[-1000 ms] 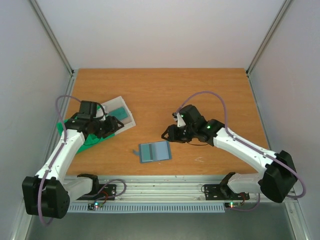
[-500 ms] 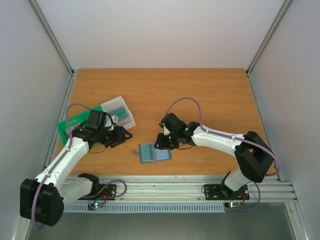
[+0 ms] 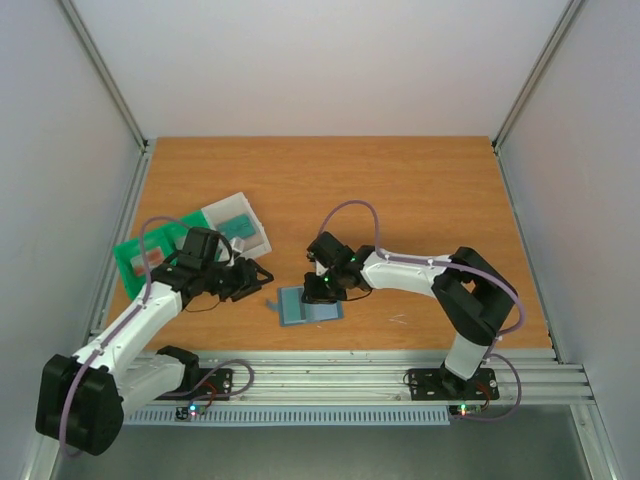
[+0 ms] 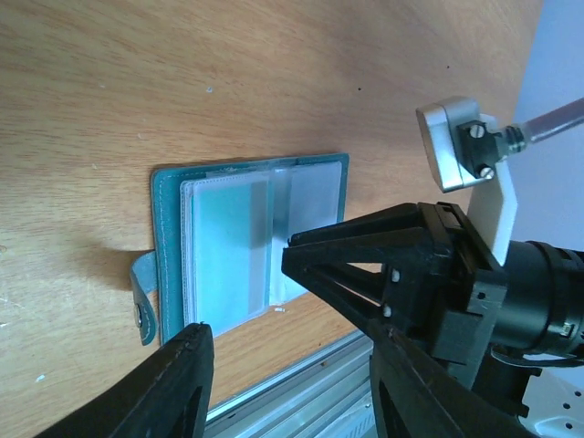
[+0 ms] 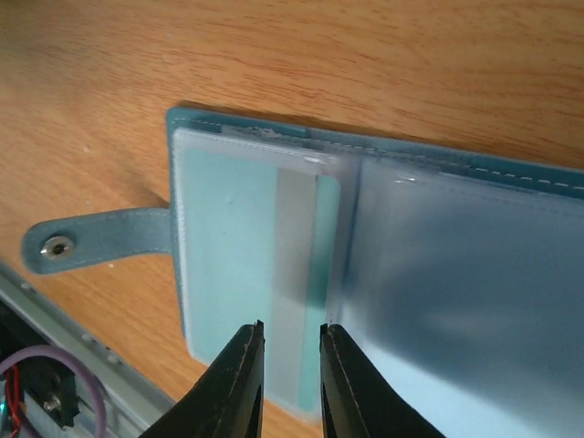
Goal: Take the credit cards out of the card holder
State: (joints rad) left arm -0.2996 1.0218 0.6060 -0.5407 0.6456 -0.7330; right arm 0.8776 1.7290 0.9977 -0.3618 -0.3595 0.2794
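Reaching low and leftward over the table (image 3: 400,190) with the right gripper (image 3: 318,288): elbow stacked above its base, forearm almost level, wrist tipped down onto the open card holder (image 3: 308,305). Set to a slim gap, gripping nothing, fingertips over the clear sleeve with the teal card (image 5: 228,274) inside; cannot tell whether touching it. Angling in from the left with the left gripper (image 4: 292,392), partly open and empty, just beside the holder's snap strap (image 5: 91,242) yet apart. Lying unfolded near the table's front edge, between both grippers. Behind the left arm, a green tray (image 3: 135,255) and a clear tray (image 3: 240,222).
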